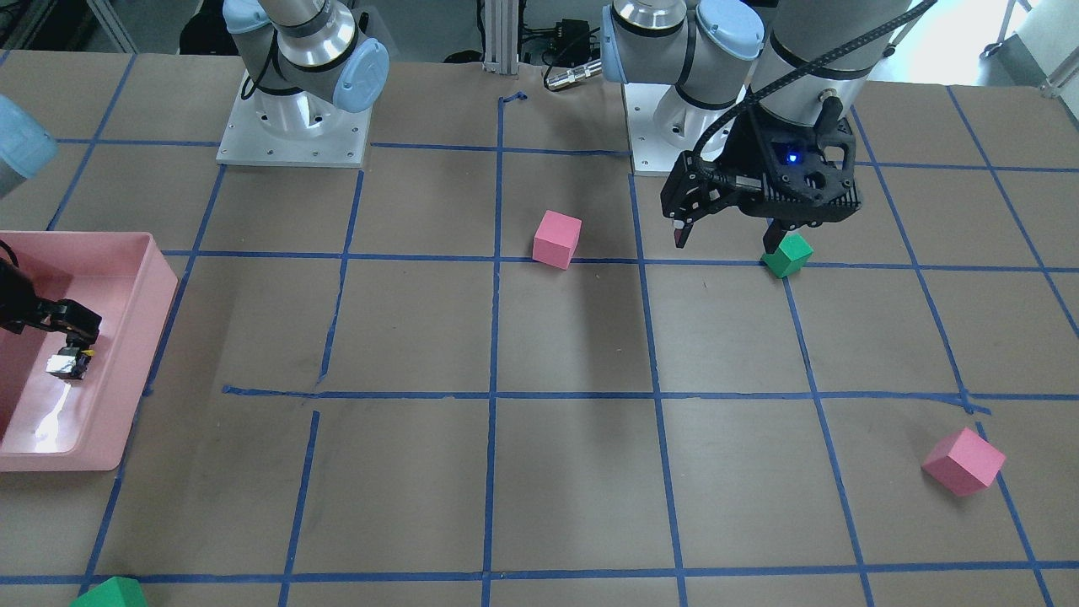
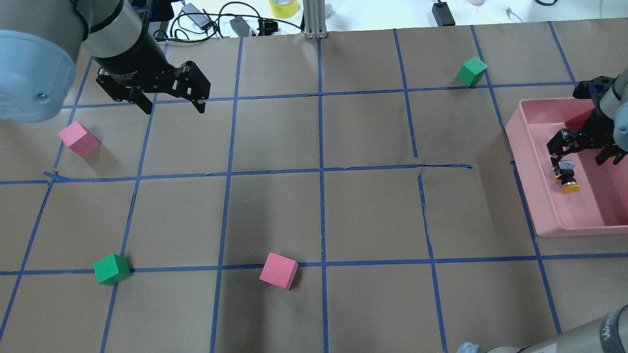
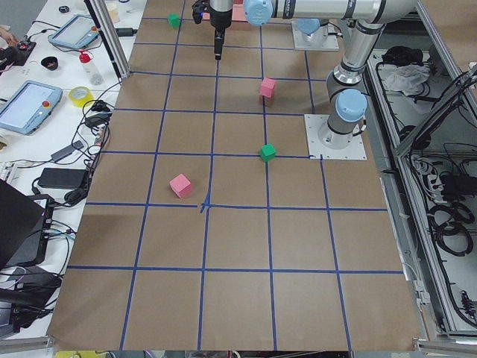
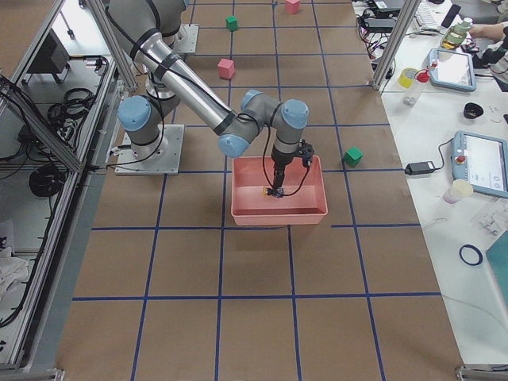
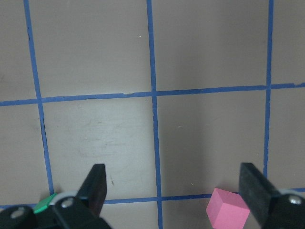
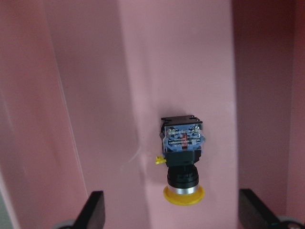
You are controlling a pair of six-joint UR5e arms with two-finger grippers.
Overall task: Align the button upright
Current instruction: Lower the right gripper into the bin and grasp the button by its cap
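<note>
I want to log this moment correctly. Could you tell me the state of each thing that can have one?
button: lying on its side in the tray, not gripped.
right gripper: open, above the button.
left gripper: open, empty, above the table.
tray: holds the button.

text=none legible | left arm [image 2: 120, 41] print=too small to read

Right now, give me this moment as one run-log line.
yellow-capped black push-button: on its side in pink plastic bin | right gripper: open above it | left gripper: open, empty
</note>
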